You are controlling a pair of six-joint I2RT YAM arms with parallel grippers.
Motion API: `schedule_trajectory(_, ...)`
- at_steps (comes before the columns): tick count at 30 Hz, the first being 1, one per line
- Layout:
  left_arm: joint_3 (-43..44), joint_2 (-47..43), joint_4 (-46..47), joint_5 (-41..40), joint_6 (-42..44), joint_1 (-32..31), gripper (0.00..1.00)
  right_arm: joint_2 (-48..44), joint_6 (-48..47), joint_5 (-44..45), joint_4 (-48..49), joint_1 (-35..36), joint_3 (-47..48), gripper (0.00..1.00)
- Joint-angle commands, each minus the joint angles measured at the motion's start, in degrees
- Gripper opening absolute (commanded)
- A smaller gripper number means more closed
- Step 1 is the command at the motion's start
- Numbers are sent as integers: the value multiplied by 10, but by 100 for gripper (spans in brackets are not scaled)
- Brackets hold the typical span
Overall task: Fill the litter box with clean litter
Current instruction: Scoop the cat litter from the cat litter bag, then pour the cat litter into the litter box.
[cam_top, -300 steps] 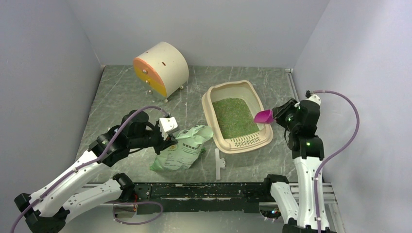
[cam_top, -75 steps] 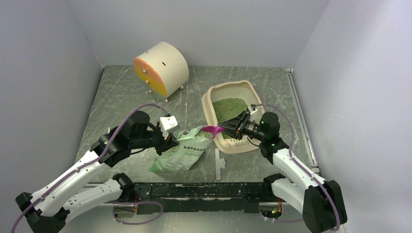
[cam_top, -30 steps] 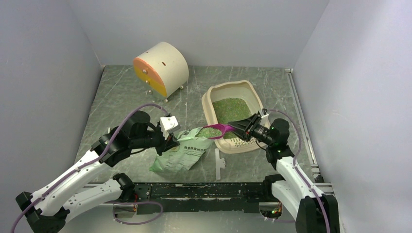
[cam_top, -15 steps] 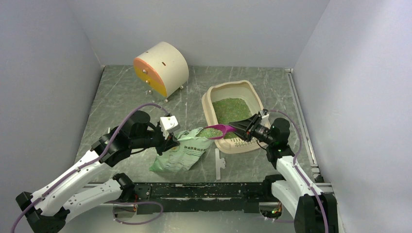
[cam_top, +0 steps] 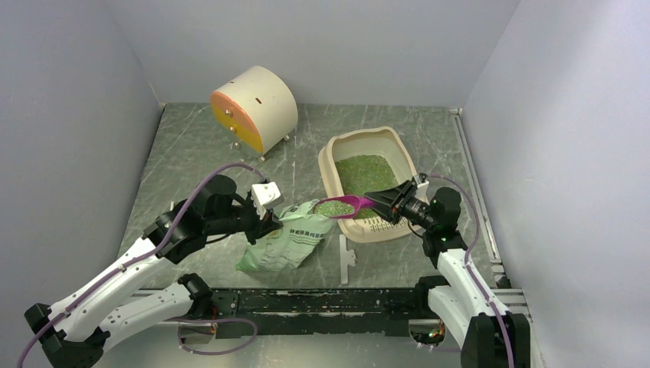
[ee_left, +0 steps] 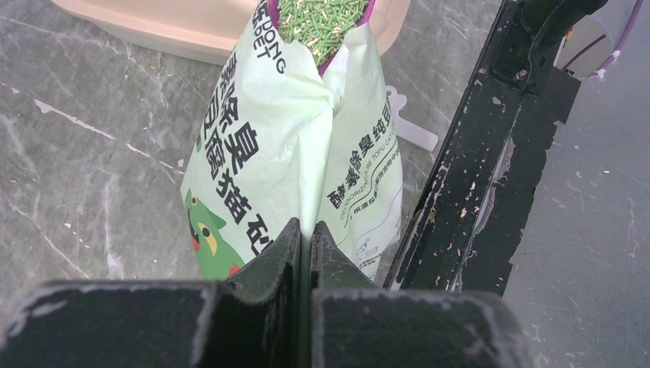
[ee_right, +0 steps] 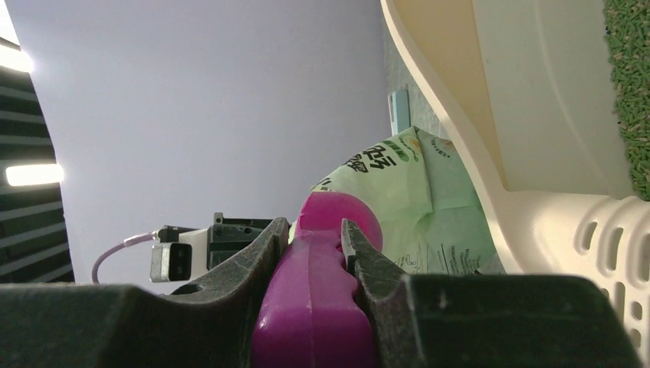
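Note:
The beige litter box (cam_top: 331, 157) stands right of centre with a bed of clean litter (cam_top: 366, 173) in it; its wall shows in the right wrist view (ee_right: 536, 100). My right gripper (cam_top: 385, 201) is shut on the handle of a magenta scoop (cam_top: 345, 205) (ee_right: 322, 276), heaped with green granules (ee_left: 318, 17), held level between the bag's mouth and the box's near-left rim. My left gripper (cam_top: 270, 221) (ee_left: 306, 230) is shut on a fold of the light-green litter bag (cam_top: 287, 238) (ee_left: 260, 146), holding its top up.
A cream half-cylinder cabinet with an orange face (cam_top: 253, 107) stands at the back left. A thin white strip (cam_top: 346, 257) lies on the table before the box. The black rail (cam_top: 306, 300) runs along the near edge. Grey walls enclose the table.
Ten seconds ago the scoop was at the box's right side. It then dipped into the bag's mouth, came out full, and has drawn slightly right towards the box.

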Motion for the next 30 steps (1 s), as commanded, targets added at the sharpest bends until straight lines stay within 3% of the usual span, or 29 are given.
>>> schedule_trajectory(1, 20, -19, 98, -4, -5, -1, 5, -10, -2, -32, -13, -15, 17, 0)
schedule_trajectory(30, 18, -12, 101, 3, 4, 0, 5, 9, 25, -98, 21, -141, 50, 0)
